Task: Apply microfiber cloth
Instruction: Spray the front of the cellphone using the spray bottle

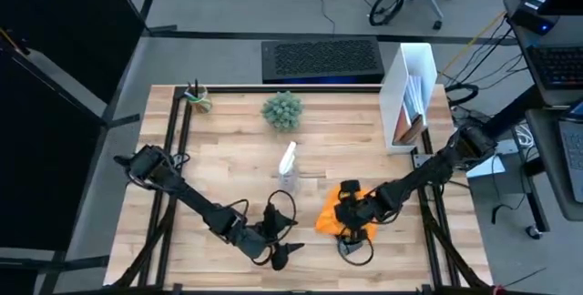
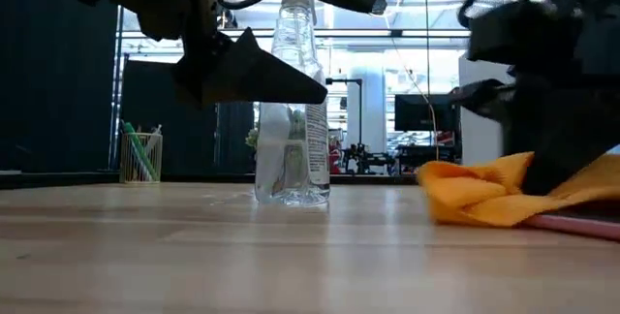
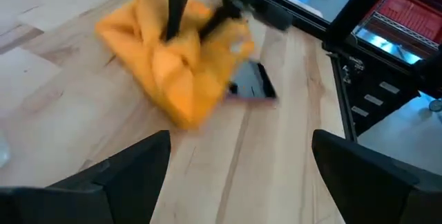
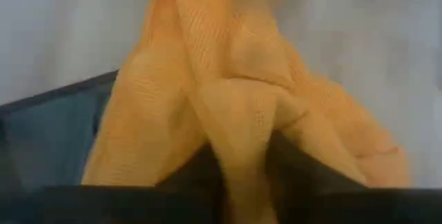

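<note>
Take the spray bottle (image 1: 289,165) near the middle of the wooden surface (image 1: 228,149) as your landmark. Far to its left at the back corner you have a mesh pen cup (image 1: 197,96), and to the right of it a small green plant (image 1: 282,109). Your left gripper (image 1: 284,251) hangs in front of the bottle near the front edge, its fingers (image 3: 124,175) spread wide with nothing between them. To the right of the bottle and a little nearer the front lies the microfiber cloth (image 1: 335,213), bright orange and bunched up, draped over one end of a dark phone (image 3: 250,84) whose other end sticks out from under it. Your right gripper (image 1: 351,209) is down on that cloth with its fingers clenched on a fold of the orange fabric, as the right wrist view shows. Further right and behind stands a white file holder (image 1: 410,95).
</note>
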Robot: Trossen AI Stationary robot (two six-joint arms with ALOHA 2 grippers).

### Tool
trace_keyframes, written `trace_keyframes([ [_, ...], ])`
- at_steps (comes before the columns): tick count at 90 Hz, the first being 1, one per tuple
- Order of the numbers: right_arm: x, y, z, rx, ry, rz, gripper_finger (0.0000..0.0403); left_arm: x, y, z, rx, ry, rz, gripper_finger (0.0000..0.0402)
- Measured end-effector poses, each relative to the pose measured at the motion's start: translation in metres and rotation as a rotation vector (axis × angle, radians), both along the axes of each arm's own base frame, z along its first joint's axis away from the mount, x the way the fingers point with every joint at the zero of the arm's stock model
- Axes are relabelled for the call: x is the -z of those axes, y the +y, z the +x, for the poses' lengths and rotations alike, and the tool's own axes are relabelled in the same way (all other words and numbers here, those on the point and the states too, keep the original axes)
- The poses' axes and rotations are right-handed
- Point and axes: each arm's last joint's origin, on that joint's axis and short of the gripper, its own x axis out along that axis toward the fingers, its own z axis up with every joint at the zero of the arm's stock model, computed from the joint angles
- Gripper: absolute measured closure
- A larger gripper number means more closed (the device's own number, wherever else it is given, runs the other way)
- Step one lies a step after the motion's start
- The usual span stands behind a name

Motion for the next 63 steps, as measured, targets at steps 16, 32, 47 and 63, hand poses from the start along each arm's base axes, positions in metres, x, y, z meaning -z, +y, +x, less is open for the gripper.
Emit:
trace_keyframes([
  [16, -0.048, -0.029, -0.036, 0.201, -0.027, -0.055, 0.0387, 0.0, 0.003, 0.002, -0.005, 0.001, -0.002, 0.0064],
  [32, -0.072, -0.064, -0.073, 0.571, -0.031, -0.102, 0.037, 0.0, 0.008, 0.006, -0.006, 0.006, -0.01, 0.0064],
  [47, -0.08, -0.079, -0.086, 0.677, 0.003, -0.048, 0.0287, 0.0, 0.013, 0.008, -0.014, 0.007, -0.013, 0.0064],
  [63, -0.086, -0.076, -0.093, 0.666, 0.051, 0.145, 0.0196, -0.009, 0.01, 0.014, -0.002, -0.019, 0.0, 0.0064],
])
